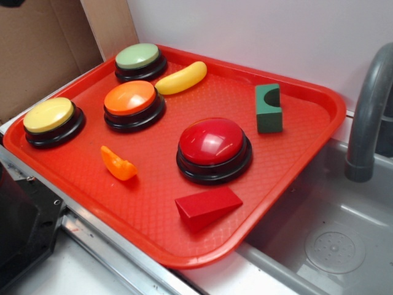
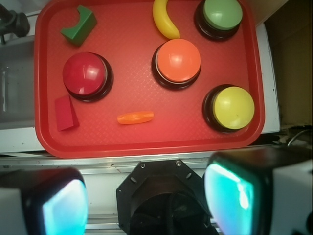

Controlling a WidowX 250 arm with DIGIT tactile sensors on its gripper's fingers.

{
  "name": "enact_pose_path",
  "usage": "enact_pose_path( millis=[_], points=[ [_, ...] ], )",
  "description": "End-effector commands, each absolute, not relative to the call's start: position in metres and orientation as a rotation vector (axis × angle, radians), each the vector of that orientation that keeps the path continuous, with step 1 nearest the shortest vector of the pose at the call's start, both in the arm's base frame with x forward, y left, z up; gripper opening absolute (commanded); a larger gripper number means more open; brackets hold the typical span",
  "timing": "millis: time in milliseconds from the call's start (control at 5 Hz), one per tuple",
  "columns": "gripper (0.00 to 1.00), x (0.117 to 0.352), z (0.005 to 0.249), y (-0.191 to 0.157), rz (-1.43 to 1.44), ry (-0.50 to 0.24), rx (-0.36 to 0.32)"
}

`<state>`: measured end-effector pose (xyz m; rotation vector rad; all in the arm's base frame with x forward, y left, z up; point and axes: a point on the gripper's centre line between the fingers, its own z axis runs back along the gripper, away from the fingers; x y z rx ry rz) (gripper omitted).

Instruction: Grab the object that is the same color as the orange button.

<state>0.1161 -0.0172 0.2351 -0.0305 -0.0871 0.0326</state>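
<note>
The small glossy orange wedge [image 1: 118,164] lies on the red tray [image 1: 319,117], in front of the orange button [image 1: 131,101]. In the wrist view the wedge [image 2: 135,117] lies below the orange button [image 2: 177,61]. My gripper [image 2: 146,198] is open and empty, high above the tray's near edge and over the robot base. Its two fingers [image 2: 230,193] stand wide apart at the bottom of the wrist view. The gripper does not show in the exterior view.
On the tray: a red button [image 1: 214,147], yellow button [image 1: 52,120], green button [image 1: 140,60], yellow banana [image 1: 182,78], green block [image 1: 268,108], red wedge block [image 1: 207,207]. A grey sink [image 1: 331,246] with a faucet [image 1: 368,110] is at right. Cardboard [image 1: 37,49] stands behind.
</note>
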Motion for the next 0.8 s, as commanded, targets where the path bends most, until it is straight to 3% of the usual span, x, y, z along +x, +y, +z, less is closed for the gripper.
enact_pose_path(
  millis=[0, 200, 600],
  points=[
    [1.00, 0.116, 0.235, -0.017, 0.033, -0.087, -0.030],
    [1.00, 0.129, 0.226, -0.024, -0.218, -0.204, -0.019],
    [1.00, 0.154, 0.181, -0.047, -0.723, -0.134, -0.003]
  ],
)
